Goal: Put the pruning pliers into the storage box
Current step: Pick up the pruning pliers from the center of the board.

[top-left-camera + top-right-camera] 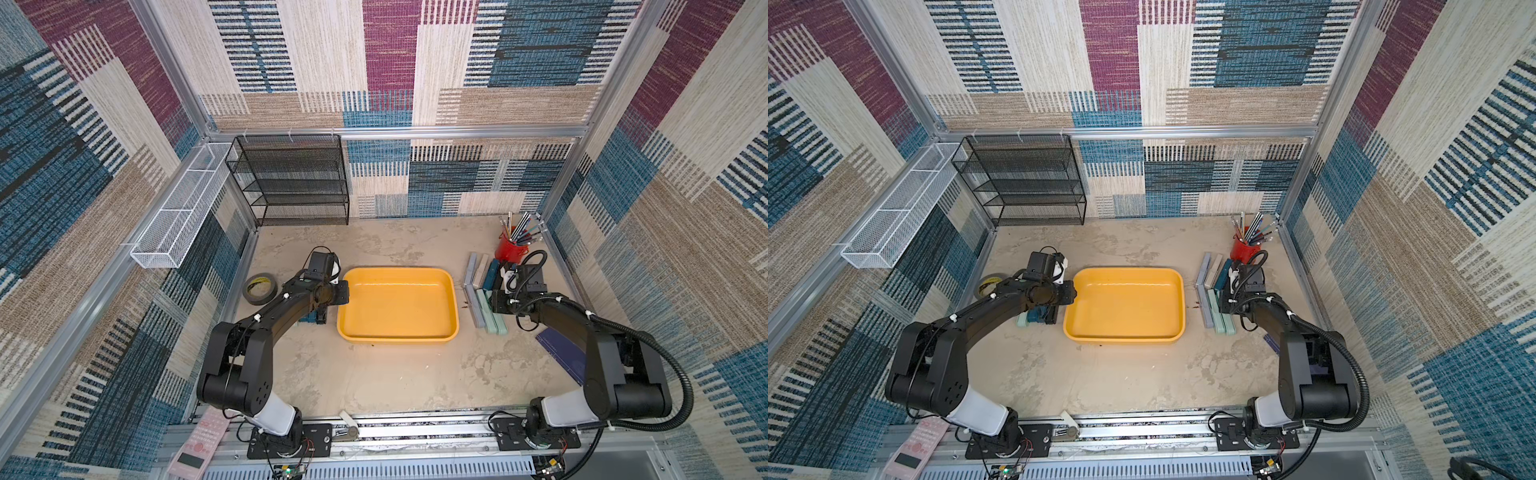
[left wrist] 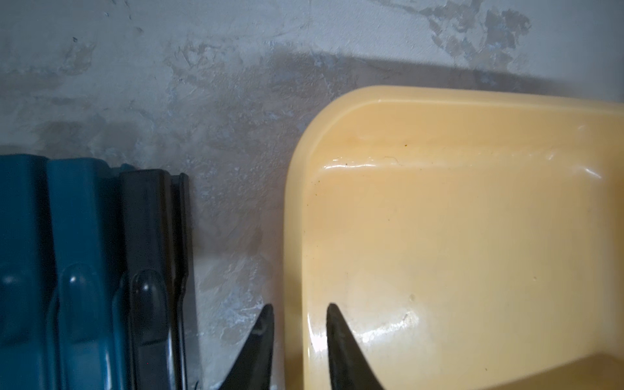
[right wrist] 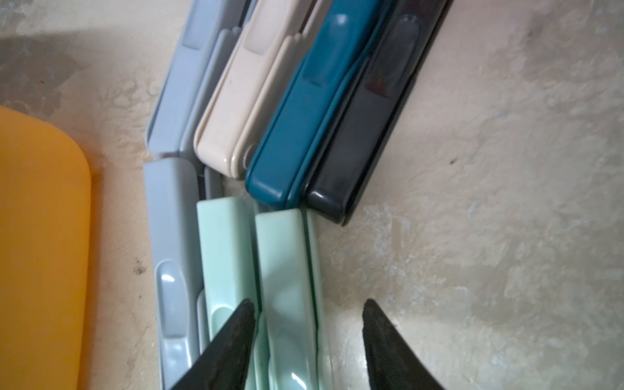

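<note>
Pliers (image 1: 488, 316) lie at the box's (image 1: 399, 337) 3 o'clock.
Left claw (image 2: 300, 307) slightly open, right claw (image 3: 309, 301) half open; both hold nothing.

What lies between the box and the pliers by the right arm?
Only a narrow strip of bare table, with one dark speck, between the box and the nearest grey pliers; the right wrist view shows it plainly.
</note>
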Tool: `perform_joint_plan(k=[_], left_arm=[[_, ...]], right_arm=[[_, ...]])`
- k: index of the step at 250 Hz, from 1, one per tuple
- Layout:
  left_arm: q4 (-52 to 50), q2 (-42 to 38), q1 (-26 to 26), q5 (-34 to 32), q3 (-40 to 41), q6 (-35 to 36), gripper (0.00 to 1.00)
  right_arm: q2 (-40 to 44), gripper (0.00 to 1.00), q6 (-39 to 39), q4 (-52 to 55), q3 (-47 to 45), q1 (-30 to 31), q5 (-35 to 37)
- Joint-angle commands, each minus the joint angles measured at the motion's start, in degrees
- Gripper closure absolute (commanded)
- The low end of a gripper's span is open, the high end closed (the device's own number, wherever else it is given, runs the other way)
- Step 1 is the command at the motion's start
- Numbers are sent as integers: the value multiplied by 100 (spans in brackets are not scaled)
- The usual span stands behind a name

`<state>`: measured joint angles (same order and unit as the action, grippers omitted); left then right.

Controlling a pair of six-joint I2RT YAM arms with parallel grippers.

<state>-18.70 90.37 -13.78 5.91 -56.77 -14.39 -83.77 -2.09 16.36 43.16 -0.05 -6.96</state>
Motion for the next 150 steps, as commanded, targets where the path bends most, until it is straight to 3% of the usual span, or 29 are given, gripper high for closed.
perform_joint_plan(k=[1,150], left_arm=[[-62,16,-2,-63,-62,94,71],[-61,121,-5,-11,-117,68,72]], right_arm=[[-79,46,42,-9,53,11,53],[-434,49,-7,-85,79,45,303]])
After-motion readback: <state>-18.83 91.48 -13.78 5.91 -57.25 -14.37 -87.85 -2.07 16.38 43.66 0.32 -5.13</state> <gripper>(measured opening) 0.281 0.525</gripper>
